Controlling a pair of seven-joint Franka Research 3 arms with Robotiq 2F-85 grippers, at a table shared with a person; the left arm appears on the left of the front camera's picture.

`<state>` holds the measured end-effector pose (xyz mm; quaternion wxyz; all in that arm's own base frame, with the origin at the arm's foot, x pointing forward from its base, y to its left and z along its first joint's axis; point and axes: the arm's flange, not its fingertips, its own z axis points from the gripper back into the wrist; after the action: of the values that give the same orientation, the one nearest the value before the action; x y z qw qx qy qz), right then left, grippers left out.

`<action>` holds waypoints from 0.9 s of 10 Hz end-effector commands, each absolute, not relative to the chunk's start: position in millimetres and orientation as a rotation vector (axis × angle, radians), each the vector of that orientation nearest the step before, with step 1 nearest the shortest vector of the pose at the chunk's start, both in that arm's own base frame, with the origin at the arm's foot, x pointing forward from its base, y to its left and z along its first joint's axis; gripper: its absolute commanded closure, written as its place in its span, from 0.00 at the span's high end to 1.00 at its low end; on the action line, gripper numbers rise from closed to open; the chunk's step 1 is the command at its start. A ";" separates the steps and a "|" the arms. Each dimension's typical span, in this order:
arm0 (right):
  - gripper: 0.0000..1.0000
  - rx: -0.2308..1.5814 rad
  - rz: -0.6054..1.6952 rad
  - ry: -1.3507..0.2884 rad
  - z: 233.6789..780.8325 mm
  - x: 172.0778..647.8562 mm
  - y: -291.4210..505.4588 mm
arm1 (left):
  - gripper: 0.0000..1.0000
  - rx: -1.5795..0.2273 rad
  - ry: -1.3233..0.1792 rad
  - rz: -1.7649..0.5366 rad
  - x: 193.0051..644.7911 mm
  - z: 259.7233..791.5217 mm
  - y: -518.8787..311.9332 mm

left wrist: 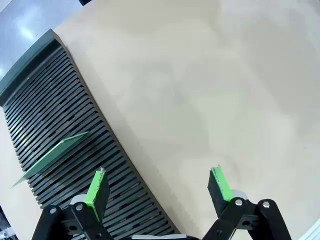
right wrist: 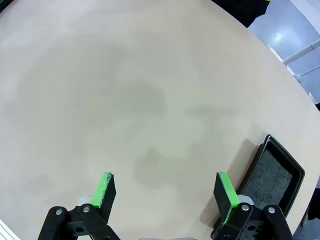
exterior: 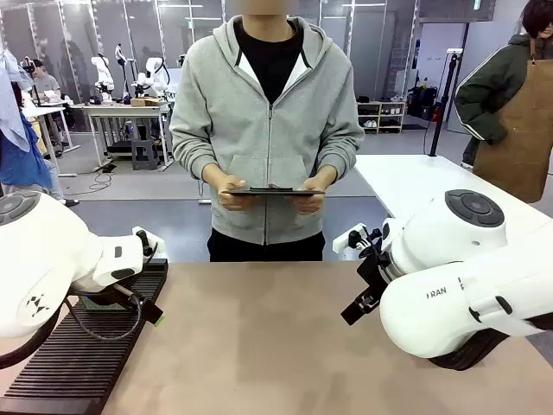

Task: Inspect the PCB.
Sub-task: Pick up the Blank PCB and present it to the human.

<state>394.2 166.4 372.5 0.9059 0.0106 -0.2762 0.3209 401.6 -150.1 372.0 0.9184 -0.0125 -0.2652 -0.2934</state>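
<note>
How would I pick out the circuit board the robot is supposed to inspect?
Start at the tan table and look to the robot's left side, where a black slotted rack lies. The PCB sticks up slanted from its slots. It is a thin green sheet, the only coloured thing among the black ribs.

A tan worktop (exterior: 259,346) lies under even indoor light. Beyond it is a smooth grey floor (exterior: 112,207), with a metal-legged workbench (exterior: 121,112) far left and a white table (exterior: 423,177) at right. Low shelves (exterior: 380,115) and grey panelled walls (exterior: 363,43) stand behind.
</note>
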 end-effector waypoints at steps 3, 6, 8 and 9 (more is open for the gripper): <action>1.00 0.022 0.663 -0.571 372.5 394.2 166.4 | 1.00 -0.026 -0.545 -0.604 401.5 372.0 -150.3; 1.00 0.022 0.663 -0.571 372.5 394.2 166.4 | 1.00 -0.026 -0.545 -0.604 401.5 372.0 -150.3; 1.00 0.022 0.663 -0.571 372.5 394.2 166.4 | 1.00 -0.026 -0.545 -0.604 401.5 372.0 -150.3; 1.00 0.022 0.663 -0.571 372.5 394.2 166.4 | 1.00 -0.026 -0.545 -0.604 401.5 372.0 -150.3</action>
<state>394.3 166.3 372.5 0.9057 0.0102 -0.2762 0.3215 401.5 -150.4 372.0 0.9183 -0.0125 -0.2652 -0.2937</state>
